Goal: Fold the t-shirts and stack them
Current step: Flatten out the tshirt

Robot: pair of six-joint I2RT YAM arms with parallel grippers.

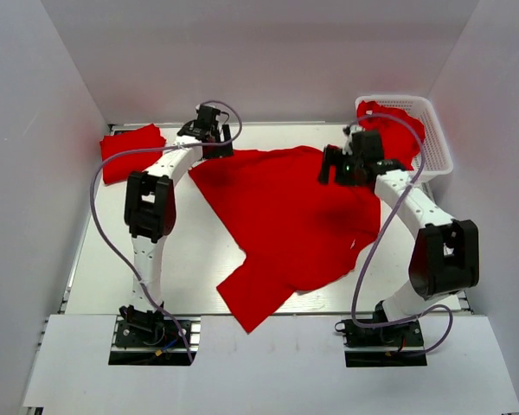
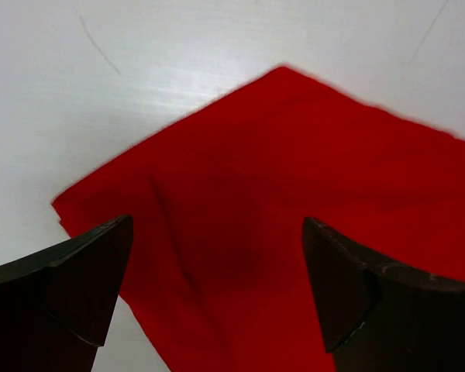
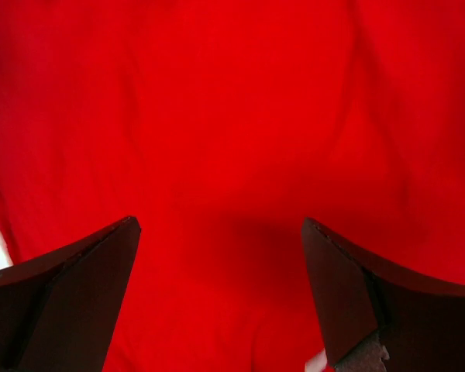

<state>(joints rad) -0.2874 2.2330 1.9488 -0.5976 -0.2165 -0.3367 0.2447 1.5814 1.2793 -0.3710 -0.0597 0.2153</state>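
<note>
From above, the spread t-shirt [image 1: 285, 216] lay mid-table. Its long axis seemed to slant from the far right to a tip pointing at the near edge. A folded t-shirt [image 1: 130, 151] sat far left, and a third t-shirt [image 1: 400, 125] lay in the basket [image 1: 439, 143]. The left gripper [image 1: 218, 145] and right gripper [image 1: 333, 164] hovered at its far corners — probably placed to pinch them. In the left wrist view, its fingers [image 2: 62, 287] were apart and empty above a corner on the table [image 2: 217, 46]. In the right wrist view, its fingers [image 3: 62, 294] were likewise released — only red cloth lay below.

matt red cloth t-shirt [image 1: 285, 216], white plastic lattice basket [image 1: 438, 140], smooth white table [image 1: 104, 259]
</note>
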